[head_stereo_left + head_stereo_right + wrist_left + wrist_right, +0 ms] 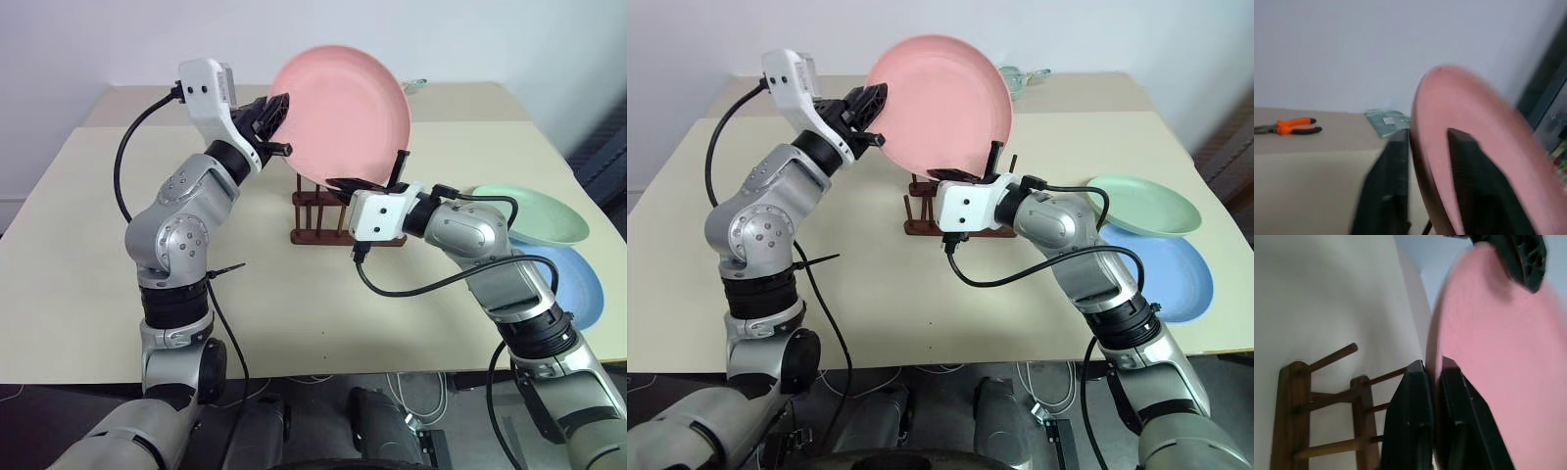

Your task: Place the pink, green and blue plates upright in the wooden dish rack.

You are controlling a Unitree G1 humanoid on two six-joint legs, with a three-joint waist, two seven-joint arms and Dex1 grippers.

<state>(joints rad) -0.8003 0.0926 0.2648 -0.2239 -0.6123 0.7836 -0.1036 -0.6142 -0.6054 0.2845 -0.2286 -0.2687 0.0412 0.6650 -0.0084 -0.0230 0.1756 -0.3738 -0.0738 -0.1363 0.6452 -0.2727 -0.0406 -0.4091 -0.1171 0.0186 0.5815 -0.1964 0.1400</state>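
Right gripper (377,183) clamped on round salmon-pink plastic plate (343,113) rim at 6 o'clock; left gripper (277,125) straddling rim at 9 o'clock, grip uncertain. Handover step, plate above dark wooden peg rack (323,217). Next: lower plate upright between pegs.

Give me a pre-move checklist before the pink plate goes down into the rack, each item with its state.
1. Right gripper clamped on the pink plate rim: ok.
2. Left gripper clear of the plate: not ok, its fingers straddle the rim.
3. Plate upright: ok, standing on edge, slightly tilted.
4. Wooden dish rack slots free: ok, no plate in it.
5. Plate edge lined up between two pegs: cannot tell.
6. Green plate and blue plate out of the way: ok, stacked off to the robot's right.
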